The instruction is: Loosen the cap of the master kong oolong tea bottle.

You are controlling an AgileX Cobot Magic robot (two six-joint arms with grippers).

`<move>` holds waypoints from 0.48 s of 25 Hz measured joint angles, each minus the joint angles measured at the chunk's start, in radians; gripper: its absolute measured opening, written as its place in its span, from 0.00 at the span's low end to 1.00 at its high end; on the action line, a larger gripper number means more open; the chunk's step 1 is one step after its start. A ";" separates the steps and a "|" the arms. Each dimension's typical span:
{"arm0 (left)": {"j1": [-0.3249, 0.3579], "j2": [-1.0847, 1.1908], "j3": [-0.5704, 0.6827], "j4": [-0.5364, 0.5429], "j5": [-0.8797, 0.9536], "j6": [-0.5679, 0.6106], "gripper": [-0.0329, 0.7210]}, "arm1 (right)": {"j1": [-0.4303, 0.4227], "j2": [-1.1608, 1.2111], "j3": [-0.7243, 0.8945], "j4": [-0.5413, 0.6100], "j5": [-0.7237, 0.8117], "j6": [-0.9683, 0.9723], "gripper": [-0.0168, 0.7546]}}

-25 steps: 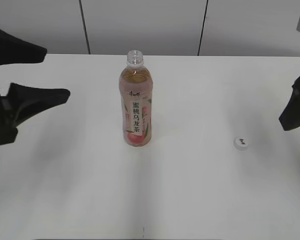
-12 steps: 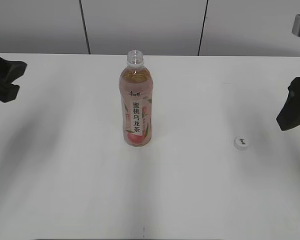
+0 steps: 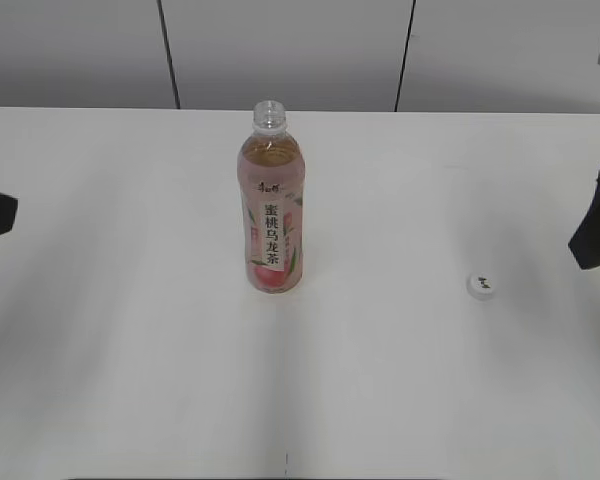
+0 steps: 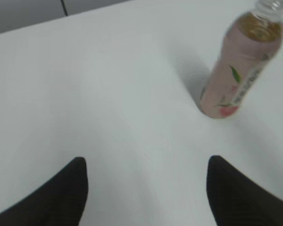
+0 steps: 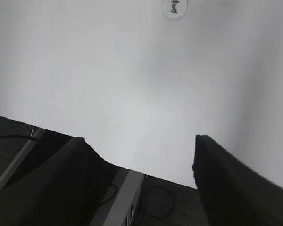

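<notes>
The master kong oolong tea bottle (image 3: 272, 205) stands mid-table, nearly full, likely heavy and slick, best gripped mid-label, the cap (image 3: 482, 285) already off to its right, both grippers (image 4: 144, 188) (image 5: 139, 165) spread wide, empty.

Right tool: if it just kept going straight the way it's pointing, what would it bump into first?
Probably the cap. The right tool is open over bare table, and the cap lies ahead, slightly right of centre, so it might slip just past.

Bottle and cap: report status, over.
Both hands open, empty: left hand, right hand. Bottle upright, neck bare. Cap off, lying on table right of it. Nothing in the way.
</notes>
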 joint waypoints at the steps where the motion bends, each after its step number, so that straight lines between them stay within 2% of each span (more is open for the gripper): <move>1: 0.000 -0.033 0.000 -0.063 0.043 0.064 0.68 | 0.000 -0.011 0.000 0.000 0.008 0.000 0.71; 5: 0.000 -0.215 0.000 -0.159 0.212 0.148 0.68 | 0.000 -0.084 0.025 0.000 0.053 0.000 0.71; 12: 0.000 -0.473 0.004 -0.147 0.432 0.161 0.68 | 0.000 -0.303 0.218 -0.049 0.071 0.022 0.71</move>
